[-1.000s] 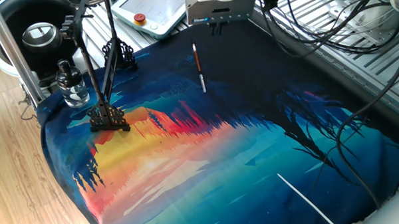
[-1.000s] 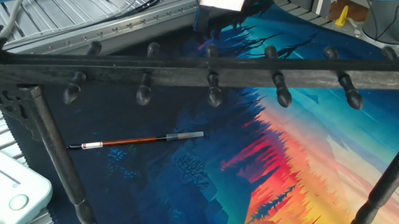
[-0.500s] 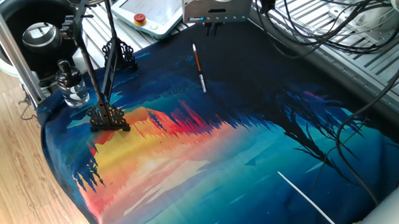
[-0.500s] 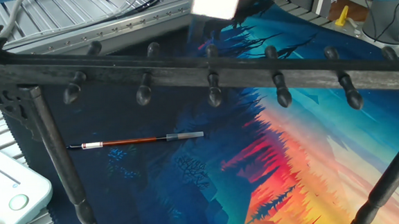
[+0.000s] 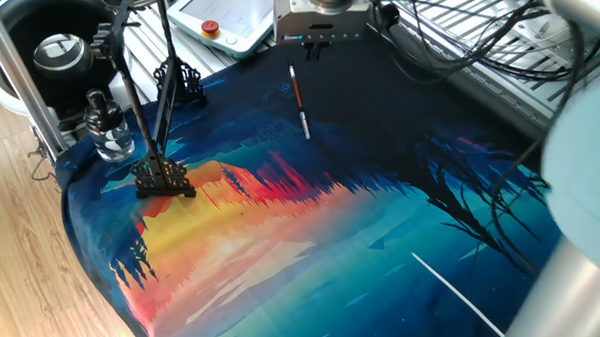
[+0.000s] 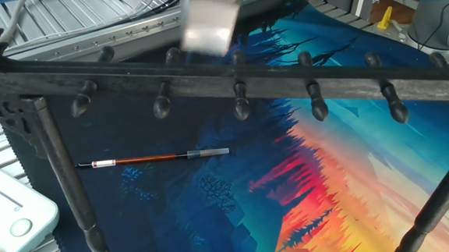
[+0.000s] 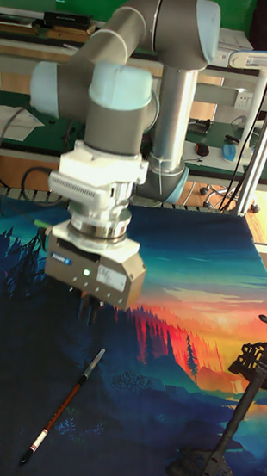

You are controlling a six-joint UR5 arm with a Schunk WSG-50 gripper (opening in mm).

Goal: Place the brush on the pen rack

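Observation:
The brush (image 5: 298,100) lies flat on the dark far part of the painted cloth, reddish-brown shaft with a pale end; it also shows as brush (image 6: 152,158) and brush (image 7: 66,404). My gripper (image 5: 311,49) hovers above the cloth just beyond the brush's far end, and gripper (image 7: 90,309) points down, open, holding nothing. In the other fixed view it is only a bright blur at the top. The pen rack (image 5: 164,174) stands at the cloth's left side, well away from the brush; its peg bar (image 6: 237,78) crosses that view close to the camera.
A glass bottle (image 5: 107,130) stands beside the rack's near foot. A thin white cable-tie tail sticks out from the arm above the cloth's near right. A white pendant (image 5: 225,16) and cables (image 5: 465,39) sit behind the cloth. The arm's grey body (image 5: 579,198) fills the right edge.
The gripper has shifted slightly left, nearer the brush's far end, and the arm's body has swung into the right edge. Brush and rack have not moved.

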